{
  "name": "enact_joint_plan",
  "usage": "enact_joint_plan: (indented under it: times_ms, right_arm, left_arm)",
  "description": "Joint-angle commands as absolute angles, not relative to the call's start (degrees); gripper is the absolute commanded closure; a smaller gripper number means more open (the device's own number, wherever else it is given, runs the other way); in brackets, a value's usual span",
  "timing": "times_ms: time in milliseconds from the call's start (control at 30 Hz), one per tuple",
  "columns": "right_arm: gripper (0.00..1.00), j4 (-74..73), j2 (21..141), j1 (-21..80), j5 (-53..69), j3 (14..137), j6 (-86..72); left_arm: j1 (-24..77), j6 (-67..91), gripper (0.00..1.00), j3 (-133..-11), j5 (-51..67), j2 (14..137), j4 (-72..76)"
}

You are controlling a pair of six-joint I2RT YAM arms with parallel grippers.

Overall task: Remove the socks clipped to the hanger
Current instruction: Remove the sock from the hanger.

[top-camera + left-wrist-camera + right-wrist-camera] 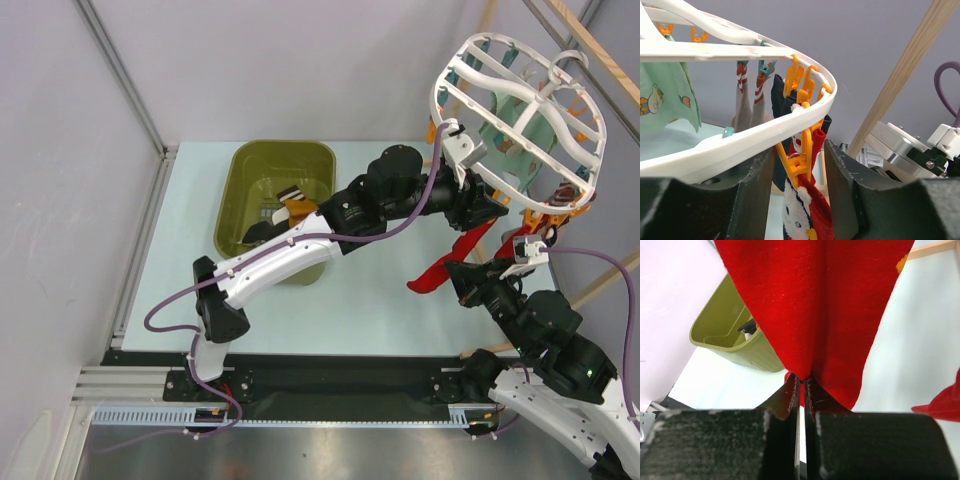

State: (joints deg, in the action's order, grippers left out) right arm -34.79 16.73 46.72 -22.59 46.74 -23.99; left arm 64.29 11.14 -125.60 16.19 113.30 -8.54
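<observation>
The white oval hanger [520, 110] hangs at the upper right with orange and teal pegs. An orange peg [801, 159] on its rim [740, 142] clips a red sock [812, 210] with a white character on it. My left gripper [799, 187] is open and straddles that peg, one finger on each side. The red sock [440, 270] stretches down and to the left, and my right gripper [802, 377] is shut on a fold of it [815, 300]. A mint bear-print sock [665, 100], a striped sock [747, 95] and a dark sock [780, 95] stay clipped.
An olive-green tub [275, 205] stands at the table's middle left with a few socks [290, 205] inside; it also shows in the right wrist view [725, 330]. Light wooden rack bars [590, 45] run behind the hanger. A wooden post [905, 70] stands close to my left gripper.
</observation>
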Motion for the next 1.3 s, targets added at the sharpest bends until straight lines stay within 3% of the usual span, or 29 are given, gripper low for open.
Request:
enact_joint_plan:
  times_ms: [0,267,600,733,767,967,1067,1267]
  right_arm:
    - [1.0,-32.6,16.5,46.8,-22.5,47.3,-24.5]
    - [1.0,-32.4,17.6,46.9,-22.5,47.7,-25.0]
    - [1.0,-32.7,17.7,46.8,-22.3,47.9,-25.7]
    - [1.0,-32.8,17.6,46.8,-22.6,47.6,-25.7]
    - [1.0,-32.9,17.5,46.9,-22.6,47.5,-25.8]
    - [1.0,-33.1,17.1,46.8,-22.8,47.0,-26.0]
    - [1.0,-33.7,16.6,46.8,-23.1,46.8,-26.1]
    - [1.0,-35.6,15.5,46.8,-24.1,46.7,-26.5]
  left_arm:
    - [64.2,11.5,0.52,-128.7,15.1,114.0,-6.1]
    - [66.0,8.6,0.45,-129.2,10.6,113.7,-7.2]
    - [66.2,8.4,0.49,-130.3,7.8,114.7,-8.0]
    - [66.3,8.6,0.58,-130.4,9.1,115.2,-7.3]
    - [66.4,8.4,0.67,-130.5,9.7,115.3,-7.1]
    - [66.7,7.6,0.94,-130.7,10.6,114.8,-6.2]
    - [66.8,7.7,1.0,-130.7,10.9,114.4,-6.1]
    - [66.8,8.2,1.0,-130.7,11.5,113.7,-6.1]
